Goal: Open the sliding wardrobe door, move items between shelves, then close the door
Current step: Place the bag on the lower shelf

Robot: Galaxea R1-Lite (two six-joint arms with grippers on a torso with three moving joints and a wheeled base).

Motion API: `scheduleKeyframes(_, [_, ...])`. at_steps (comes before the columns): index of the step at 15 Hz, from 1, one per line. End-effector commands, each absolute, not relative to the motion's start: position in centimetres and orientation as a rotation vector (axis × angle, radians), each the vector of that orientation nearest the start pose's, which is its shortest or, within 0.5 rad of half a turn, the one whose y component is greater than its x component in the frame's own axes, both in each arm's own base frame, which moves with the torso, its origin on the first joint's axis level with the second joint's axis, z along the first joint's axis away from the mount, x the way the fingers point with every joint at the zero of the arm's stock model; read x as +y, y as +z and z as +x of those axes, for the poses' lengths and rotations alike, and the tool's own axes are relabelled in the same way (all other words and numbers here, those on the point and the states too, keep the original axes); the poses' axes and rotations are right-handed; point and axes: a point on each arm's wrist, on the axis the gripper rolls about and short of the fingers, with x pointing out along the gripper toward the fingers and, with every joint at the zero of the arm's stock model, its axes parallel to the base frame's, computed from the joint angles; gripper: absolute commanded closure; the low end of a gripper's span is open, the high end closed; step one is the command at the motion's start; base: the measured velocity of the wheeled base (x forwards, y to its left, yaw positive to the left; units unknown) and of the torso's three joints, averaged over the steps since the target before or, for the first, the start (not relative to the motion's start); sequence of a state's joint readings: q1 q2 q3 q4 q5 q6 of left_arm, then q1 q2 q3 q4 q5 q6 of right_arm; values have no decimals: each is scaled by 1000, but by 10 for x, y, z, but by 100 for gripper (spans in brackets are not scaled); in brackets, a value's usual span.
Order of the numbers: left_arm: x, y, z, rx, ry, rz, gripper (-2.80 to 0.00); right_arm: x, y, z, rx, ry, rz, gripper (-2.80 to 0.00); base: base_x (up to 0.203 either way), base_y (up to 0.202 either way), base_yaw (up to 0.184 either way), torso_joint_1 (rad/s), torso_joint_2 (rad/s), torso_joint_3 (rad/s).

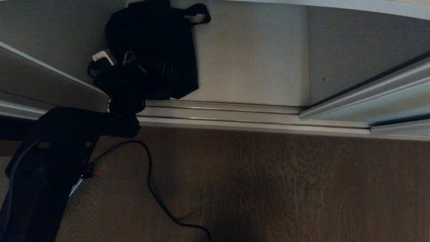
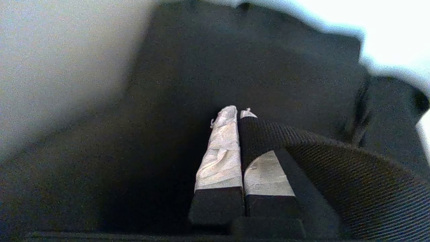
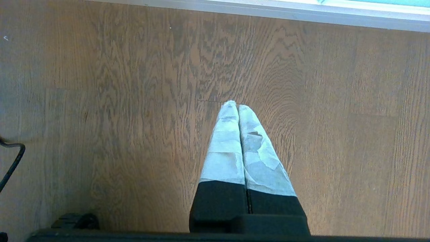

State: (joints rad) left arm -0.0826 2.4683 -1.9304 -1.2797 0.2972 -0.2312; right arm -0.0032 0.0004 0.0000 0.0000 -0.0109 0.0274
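My left end effector (image 2: 239,114) is clamped on the black bag's (image 1: 154,50) strap (image 2: 336,168). The bag hangs just beyond it, far-left, long axis running away over the bottom shelf (image 1: 252,60). My right end effector (image 3: 238,107), pinched empty, hangs over the floor (image 3: 100,101).

dark brown wood-grain floor (image 1: 268,185) fills the near part of the scene. a black cable (image 1: 151,188) snakes across it at the left. along its far edge runs a grooved silvery metal floor track (image 1: 228,116). light is dim, with the white wardrobe interior wall (image 1: 252,53) brighter beyond.
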Motion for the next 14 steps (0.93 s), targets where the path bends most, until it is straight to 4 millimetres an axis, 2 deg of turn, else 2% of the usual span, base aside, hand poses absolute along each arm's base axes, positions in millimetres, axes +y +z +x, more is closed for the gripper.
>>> scheduleKeyframes(1, [-40, 219, 503, -710, 106, -388, 0, 0, 75, -23, -3, -14, 28, 0, 0, 0, 0, 0, 0, 0])
scheduleKeyframes(4, [-57, 214, 504, -687, 95, -450, 0, 0, 75, -23, -1, -14, 28, 0, 0, 0, 0, 0, 0, 0])
scheduleKeyframes(7, [-65, 211, 502, -698, 199, -488, 0, 0, 75, -23, -3, -14, 28, 0, 0, 0, 0, 0, 0, 0])
scheduleKeyframes(13, [-77, 212, 500, -697, 193, -507, 0, 0, 75, -23, -3, -14, 28, 0, 0, 0, 0, 0, 0, 0])
scheduleKeyframes(14, [-78, 212, 500, -692, 193, -505, -280, 0, 75, -23, -3, -14, 28, 0, 0, 0, 0, 0, 0, 0])
